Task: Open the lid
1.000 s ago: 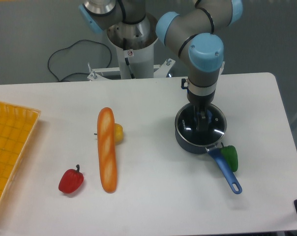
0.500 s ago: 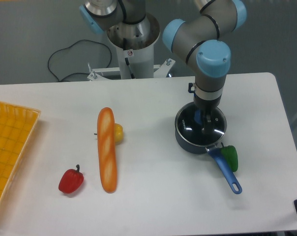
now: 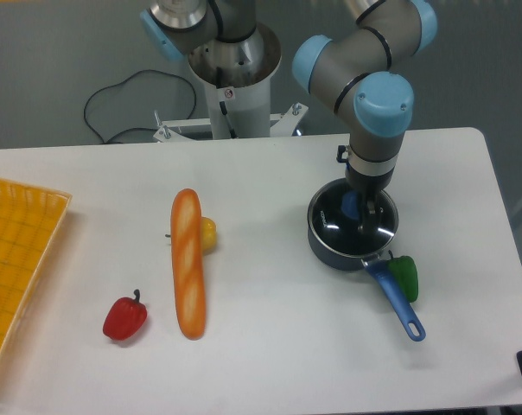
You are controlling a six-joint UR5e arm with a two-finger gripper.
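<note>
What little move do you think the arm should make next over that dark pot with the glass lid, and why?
Probably close on the small blue knob and lift straight up. The two-finger gripper is down over the round see-through glass lid, which sits flat on the dark blue-handled saucepan. The fingers are open and don't pinch the knob yet.

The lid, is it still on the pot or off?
On. The lid sits flat on the saucepan, with the gripper at its knob.

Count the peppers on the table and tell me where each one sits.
3. A red pepper lies near the front left, left of the baguette. A green pepper sits right beside the saucepan handle. A yellow pepper is partly hidden by the baguette; the arm could hide something.
</note>
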